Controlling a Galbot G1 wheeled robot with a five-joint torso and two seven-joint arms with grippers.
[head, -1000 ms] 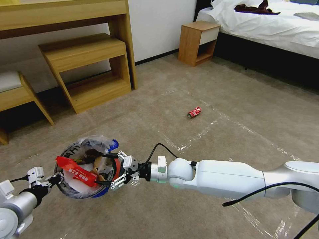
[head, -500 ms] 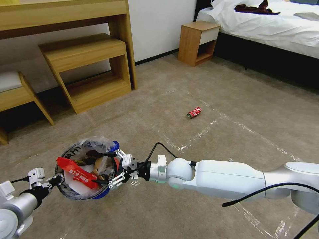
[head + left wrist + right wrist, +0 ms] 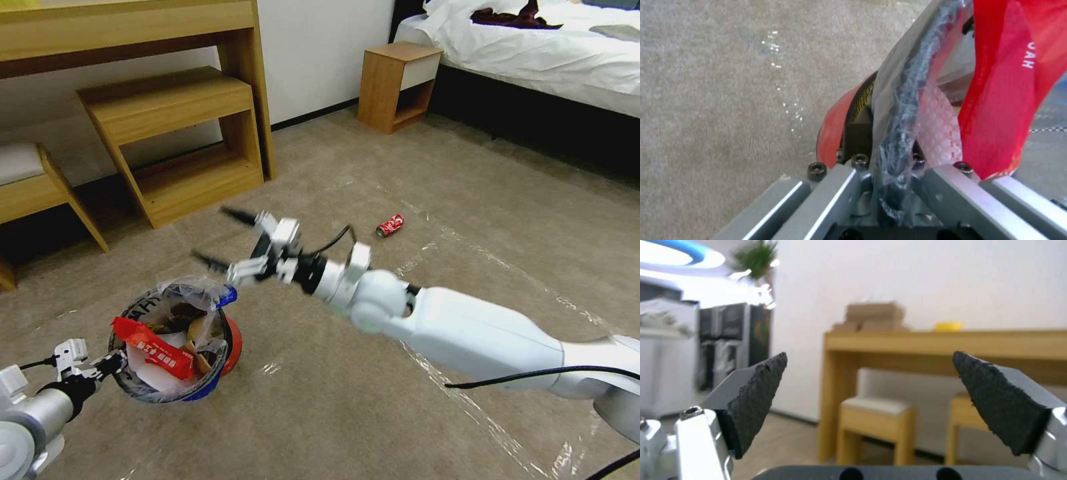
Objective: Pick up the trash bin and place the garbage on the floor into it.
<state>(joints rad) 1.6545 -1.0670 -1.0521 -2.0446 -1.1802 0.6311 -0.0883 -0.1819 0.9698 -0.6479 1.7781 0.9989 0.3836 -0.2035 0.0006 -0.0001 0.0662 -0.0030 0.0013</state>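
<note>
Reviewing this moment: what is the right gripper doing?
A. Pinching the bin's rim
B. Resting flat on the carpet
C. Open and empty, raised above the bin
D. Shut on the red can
C: the right gripper has its fingers spread with nothing between them, in the air beyond the trash bin, whose rim the left gripper clamps; the red can lies apart on the floor.

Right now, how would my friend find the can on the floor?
Start at the bed and the small wooden nightstand beside it. Come across the open carpet toward the robot, to the shiny tape lines. The can lies there on its side, small, red and alone, far from the bin.
</note>
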